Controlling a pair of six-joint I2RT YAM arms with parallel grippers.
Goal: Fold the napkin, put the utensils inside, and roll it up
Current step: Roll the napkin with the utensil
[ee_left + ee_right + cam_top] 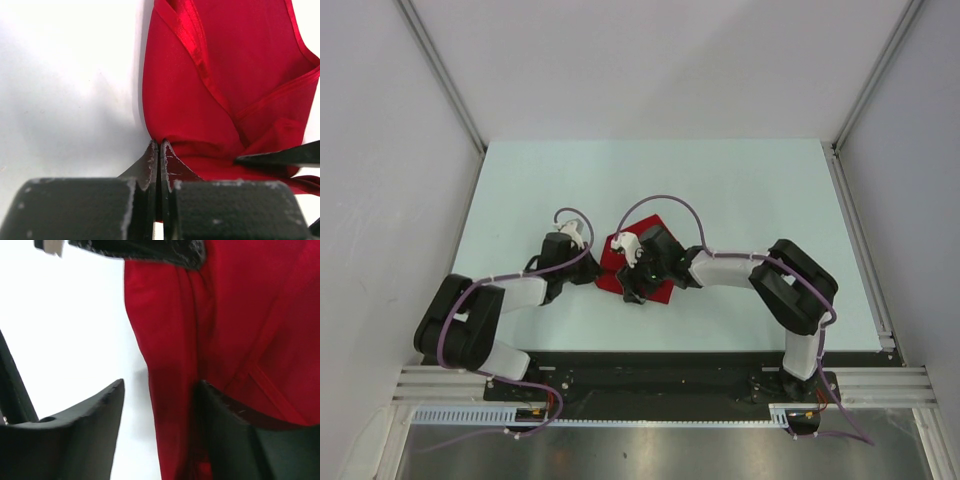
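Plain white walls [620, 70] box in a smooth, pale green bench [740, 190], and the red napkin [612, 262] lies near its middle, just ahead of the two arms and partly hidden beneath them. On the left, the left arm [520, 290] reaches in low, and its wrist view shows the left jaws pressed together at bench level, pinching the near left edge of the napkin [200, 100], probably to pin or lift that side so the cloth can be turned over itself. The cloth is thin and soft, already doubled into loose overlapping layers, with a shinier stitched hem [187, 37] running diagonally across it. Further right, the right arm [730, 268] bends in over the napkin from the other side; the right jaws stand spread, straddling a raised ridge of the napkin [225, 315], one on bare bench and one on the fabric, which looks like a line-up for a second grasp. The black jaws are hard, wedge-shaped and scuffed at their edges, and the limp cloth will likely slump wherever it goes unsupported. No spoon shows in any view, so I judge the folding step unfinished
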